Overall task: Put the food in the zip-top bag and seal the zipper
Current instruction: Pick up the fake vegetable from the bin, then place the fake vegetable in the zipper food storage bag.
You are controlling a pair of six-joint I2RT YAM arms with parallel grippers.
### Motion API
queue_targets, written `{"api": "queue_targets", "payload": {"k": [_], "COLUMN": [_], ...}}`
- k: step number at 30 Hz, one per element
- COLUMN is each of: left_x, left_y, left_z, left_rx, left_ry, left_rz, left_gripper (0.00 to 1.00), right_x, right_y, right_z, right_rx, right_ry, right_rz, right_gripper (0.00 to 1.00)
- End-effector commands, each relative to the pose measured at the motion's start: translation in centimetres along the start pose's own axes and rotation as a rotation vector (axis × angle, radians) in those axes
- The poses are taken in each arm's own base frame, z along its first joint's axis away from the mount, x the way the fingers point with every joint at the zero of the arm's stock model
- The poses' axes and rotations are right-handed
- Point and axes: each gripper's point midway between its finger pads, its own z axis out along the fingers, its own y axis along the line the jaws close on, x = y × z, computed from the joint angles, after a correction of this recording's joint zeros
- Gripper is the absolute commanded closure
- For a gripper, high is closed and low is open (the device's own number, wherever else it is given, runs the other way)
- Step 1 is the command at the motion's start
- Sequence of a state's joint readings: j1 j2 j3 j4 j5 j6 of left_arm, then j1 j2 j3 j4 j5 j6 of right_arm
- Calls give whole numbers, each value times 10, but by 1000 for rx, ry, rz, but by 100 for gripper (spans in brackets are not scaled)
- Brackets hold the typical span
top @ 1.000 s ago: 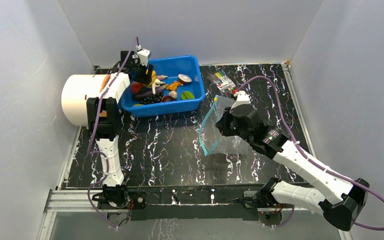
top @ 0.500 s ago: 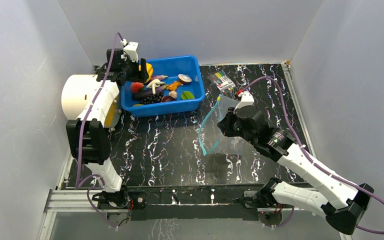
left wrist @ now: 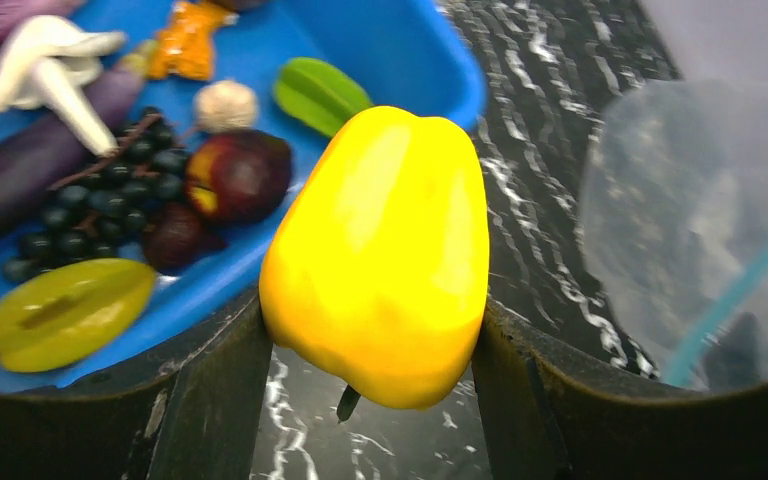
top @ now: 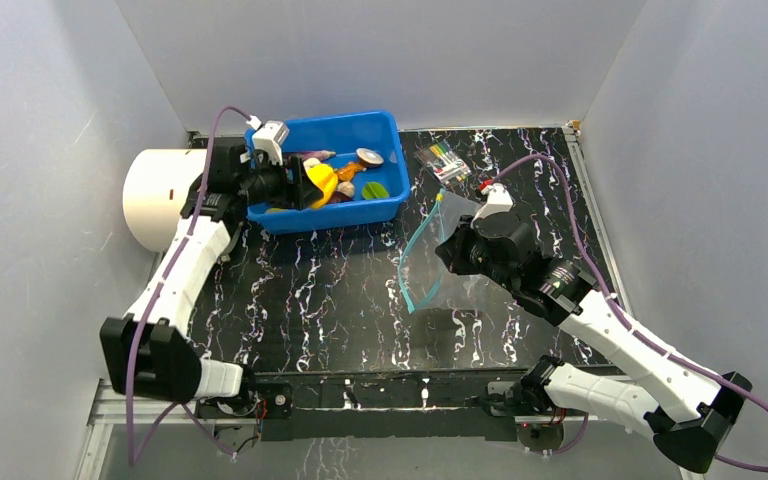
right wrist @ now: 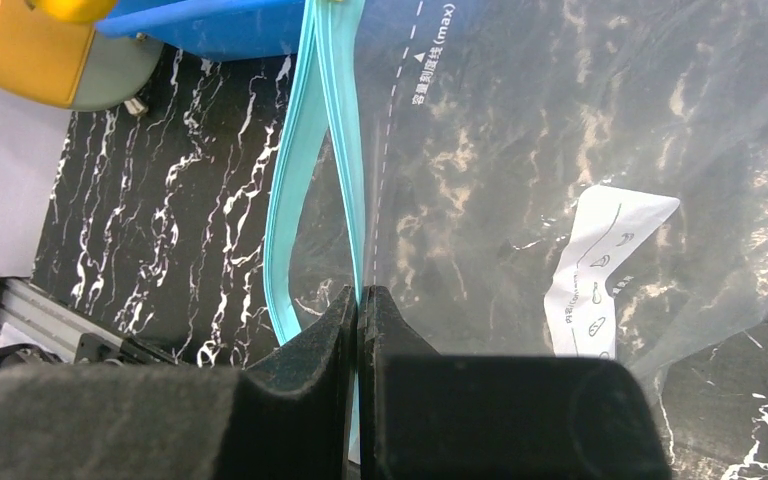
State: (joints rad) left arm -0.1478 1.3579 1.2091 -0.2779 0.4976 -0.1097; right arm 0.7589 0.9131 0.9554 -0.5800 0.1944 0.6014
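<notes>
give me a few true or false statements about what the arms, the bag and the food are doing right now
1. The left gripper holds a yellow pepper. True.
2. The right gripper is open and holds nothing. False: it is shut on the bag, near its mouth edge.
3. The zipper is sealed. False: its two teal strips stand apart, so the mouth is open.
4. Grapes lie in the blue bin. True.
5. The yellow pepper is inside the bag. False: it is between the left gripper's fingers at the bin's edge, apart from the bag.
</notes>
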Motion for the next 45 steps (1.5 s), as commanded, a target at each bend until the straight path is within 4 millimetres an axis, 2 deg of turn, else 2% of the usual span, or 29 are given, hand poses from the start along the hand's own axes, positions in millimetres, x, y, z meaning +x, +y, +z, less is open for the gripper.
{"api": "queue_targets", "payload": {"k": [1, 6, 12, 22, 30, 40, 43, 45], "left_x": [5, 30, 50, 51, 73, 83, 88, 92], "left_y": [-59, -103, -144, -193, -223, -258, -261, -255], "left_z": [-27, -44, -60, -89, -81, -72, -66, -58], "left_rx": [204, 337, 466, 648, 736, 859, 862, 817], "left_ry": [-19, 12, 53, 44, 85, 123, 135, 146], "left_rz": [-23, -36, -44, -87, -120, -106, -96, -86], "left_gripper": [72, 74, 75, 75, 75, 75, 76, 77], "right_x": [-15, -12, -11, -11, -13, -20, -21, -21], "right_y": [19, 20, 20, 34, 45, 49, 48, 49], "right_z": [-8, -7, -8, -3, 3, 4, 3, 1], "right_rx": [-78, -86, -87, -157, -196, -208, -204, -211], "right_ry": [-39, -28, -31, -29, -18, -41, -42, -44], "right_rz": [46, 56, 70, 87, 81, 68, 69, 70], "right_gripper": [100, 100, 100, 100, 100, 100, 100, 100]}}
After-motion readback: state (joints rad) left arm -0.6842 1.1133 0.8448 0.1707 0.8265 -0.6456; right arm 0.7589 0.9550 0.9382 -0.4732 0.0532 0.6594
